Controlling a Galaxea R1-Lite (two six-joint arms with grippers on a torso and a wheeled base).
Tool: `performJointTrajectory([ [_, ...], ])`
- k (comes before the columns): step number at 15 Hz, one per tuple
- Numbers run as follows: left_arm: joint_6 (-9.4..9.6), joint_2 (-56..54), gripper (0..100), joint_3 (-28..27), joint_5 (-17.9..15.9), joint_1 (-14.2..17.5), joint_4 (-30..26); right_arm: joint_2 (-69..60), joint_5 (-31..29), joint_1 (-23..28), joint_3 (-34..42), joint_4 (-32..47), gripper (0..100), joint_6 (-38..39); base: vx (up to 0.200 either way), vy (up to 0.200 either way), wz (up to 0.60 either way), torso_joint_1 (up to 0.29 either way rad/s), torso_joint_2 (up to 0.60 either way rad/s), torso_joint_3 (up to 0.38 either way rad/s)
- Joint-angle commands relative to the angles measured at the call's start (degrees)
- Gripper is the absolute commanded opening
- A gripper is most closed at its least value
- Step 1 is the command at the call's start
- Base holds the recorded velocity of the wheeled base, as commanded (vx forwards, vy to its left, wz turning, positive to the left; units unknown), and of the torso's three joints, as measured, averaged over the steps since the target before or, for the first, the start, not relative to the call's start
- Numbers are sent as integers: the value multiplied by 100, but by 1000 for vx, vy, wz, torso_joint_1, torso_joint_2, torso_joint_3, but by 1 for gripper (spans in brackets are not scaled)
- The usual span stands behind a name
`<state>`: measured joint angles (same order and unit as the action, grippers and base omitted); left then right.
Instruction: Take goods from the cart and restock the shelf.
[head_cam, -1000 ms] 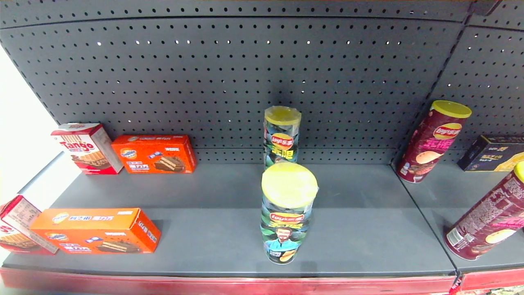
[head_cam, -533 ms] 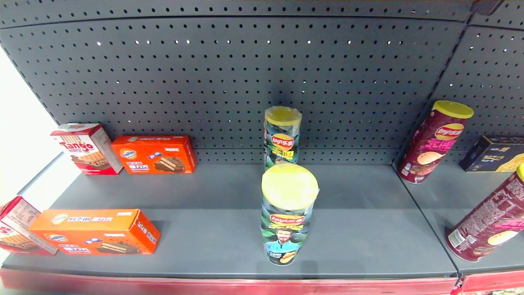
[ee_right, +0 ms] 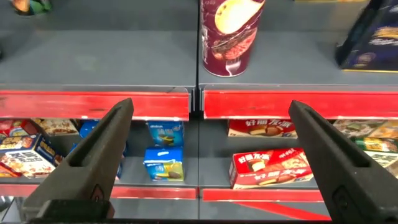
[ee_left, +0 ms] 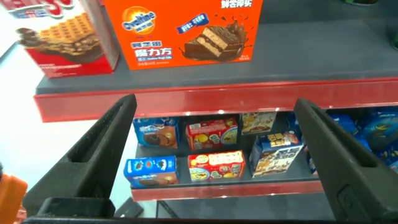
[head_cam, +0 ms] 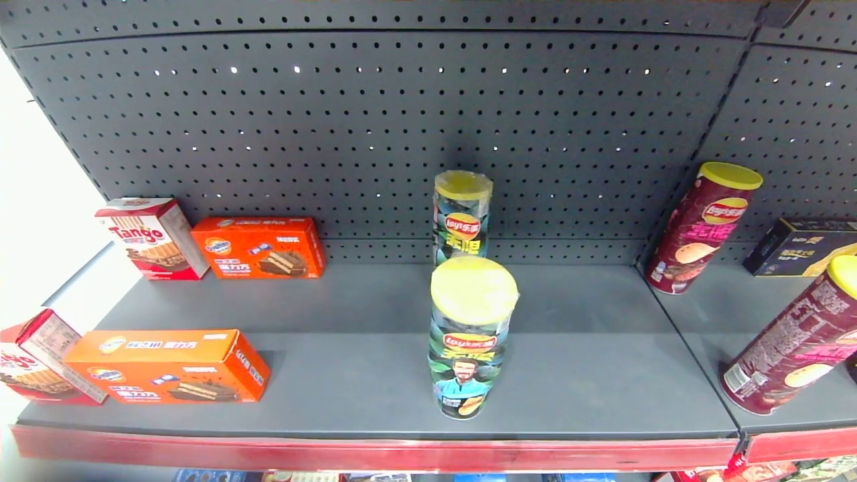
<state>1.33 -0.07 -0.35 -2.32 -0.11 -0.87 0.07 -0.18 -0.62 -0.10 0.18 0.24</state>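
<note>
Grey shelf (head_cam: 589, 361) has shifted slightly in my head view: camera moved, goods unmoved. On it stand two green cans (head_cam: 469, 335), two maroon cans (head_cam: 703, 231), two orange boxes (head_cam: 167, 365), two wafer boxes (head_cam: 150, 237), one dark box (head_cam: 797, 248). Left wrist: my left gripper (ee_left: 214, 106) is spread wide, empty, facing the shelf edge. Right wrist: my right gripper (ee_right: 211, 107) likewise, so I judge a cart trip comes next.

ok so the only real change is the robot's head camera, which has backed off or tipped down a touch (can't tell which). The shelf's red front edge (head_cam: 375, 455) sits higher in the head view than a second ago, and a strip of packages (head_cam: 301, 476) on the shelf below now peeks out under it. The orange box (head_cam: 167, 367) on the left and the dark red can (head_cam: 783, 355) on the right both slid toward the middle of the picture, everything shifting together
</note>
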Motion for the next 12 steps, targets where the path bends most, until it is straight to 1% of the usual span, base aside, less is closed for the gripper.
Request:
performJointTrajectory([
  [1,-1,7,100,0,3,2,-1,10,1,1,1,8,100,2,0,0,0,0,0,0],
  [12,-1,7,100,0,3,2,-1,10,1,1,1,8,100,2,0,0,0,0,0,0],
])
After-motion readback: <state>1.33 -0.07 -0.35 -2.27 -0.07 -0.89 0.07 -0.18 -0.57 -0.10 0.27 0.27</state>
